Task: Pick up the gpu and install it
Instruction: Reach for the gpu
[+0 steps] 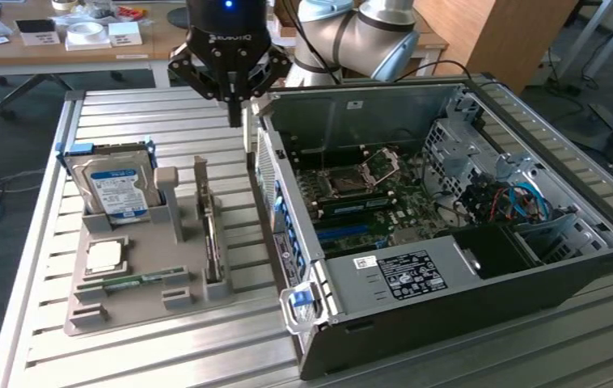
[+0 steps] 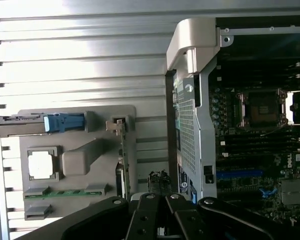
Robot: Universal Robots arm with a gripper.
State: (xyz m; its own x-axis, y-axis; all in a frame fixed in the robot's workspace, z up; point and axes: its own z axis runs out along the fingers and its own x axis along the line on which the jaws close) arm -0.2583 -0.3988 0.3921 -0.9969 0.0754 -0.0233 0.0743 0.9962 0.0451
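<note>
The gpu (image 1: 212,236) stands on its edge in a slot of the grey holder (image 1: 134,311), a thin card seen edge-on with its metal bracket end towards the far side. In the wrist view the gpu (image 2: 122,162) is a narrow strip beside the open computer case (image 2: 192,105). My gripper (image 1: 235,109) hangs above the table between the gpu and the case (image 1: 447,242). Its fingers are shut with nothing between them. The gripper (image 2: 159,186) looks down at the gap between holder and case.
The holder also carries a hard drive with a blue label (image 1: 118,187), a CPU (image 1: 105,257) and a RAM stick (image 1: 139,280). Inside the case lies the motherboard (image 1: 371,202) with blue slots. A wooden desk (image 1: 69,44) stands behind the slatted metal table (image 1: 123,109).
</note>
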